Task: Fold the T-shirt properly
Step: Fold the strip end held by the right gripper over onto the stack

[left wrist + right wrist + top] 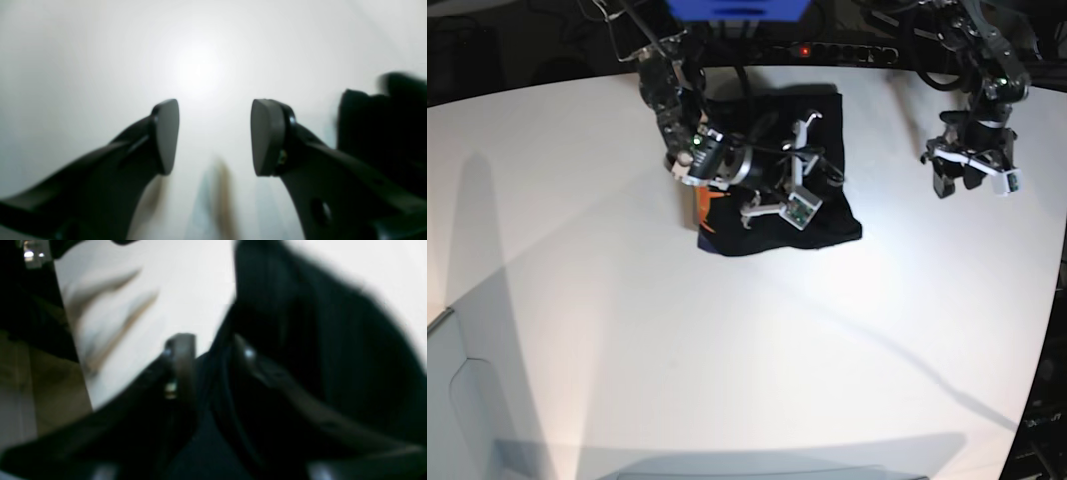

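Black T-shirt (772,215) lies between the right fingers (181,356); left fingers (267,136) spread, empty.

One T-shirt (772,215), two end effectors (215,136) (799,165).

No readable text, label, brand or number anywhere; views too blurred.
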Controlling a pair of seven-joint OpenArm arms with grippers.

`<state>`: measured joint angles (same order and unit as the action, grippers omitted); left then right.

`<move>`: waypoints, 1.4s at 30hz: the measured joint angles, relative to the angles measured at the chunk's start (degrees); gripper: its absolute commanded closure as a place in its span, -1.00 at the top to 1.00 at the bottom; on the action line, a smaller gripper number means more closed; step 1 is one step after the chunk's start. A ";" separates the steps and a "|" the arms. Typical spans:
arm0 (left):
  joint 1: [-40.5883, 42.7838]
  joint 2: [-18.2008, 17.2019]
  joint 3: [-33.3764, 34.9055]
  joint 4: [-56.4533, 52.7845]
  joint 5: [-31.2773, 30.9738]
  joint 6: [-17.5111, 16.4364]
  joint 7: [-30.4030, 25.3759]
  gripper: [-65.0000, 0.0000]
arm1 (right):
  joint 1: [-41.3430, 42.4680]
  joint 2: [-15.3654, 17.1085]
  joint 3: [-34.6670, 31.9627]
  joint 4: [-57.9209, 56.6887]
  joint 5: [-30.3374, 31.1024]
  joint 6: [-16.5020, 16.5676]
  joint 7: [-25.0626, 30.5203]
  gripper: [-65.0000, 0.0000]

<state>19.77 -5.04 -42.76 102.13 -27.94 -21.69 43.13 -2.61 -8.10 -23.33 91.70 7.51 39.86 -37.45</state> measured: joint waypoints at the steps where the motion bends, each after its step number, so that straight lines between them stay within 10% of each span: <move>1: 0.02 0.00 -0.31 0.00 -0.07 0.00 -0.07 0.03 | -0.22 0.02 0.02 1.57 -0.09 -0.02 -0.04 0.00; 27: 0.04 -1.77 -5.53 0.00 -0.63 -0.44 -0.04 0.03 | -15.21 7.13 10.27 20.13 0.24 -0.02 0.42 0.07; 42: 1.16 -3.26 -9.57 0.00 -0.85 -0.46 -0.28 0.03 | -14.38 12.28 -12.83 15.61 0.26 0.00 0.63 0.07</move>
<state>20.93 -8.29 -52.34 102.13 -28.80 -22.15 42.85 -16.99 4.19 -36.16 107.31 7.77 39.86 -36.82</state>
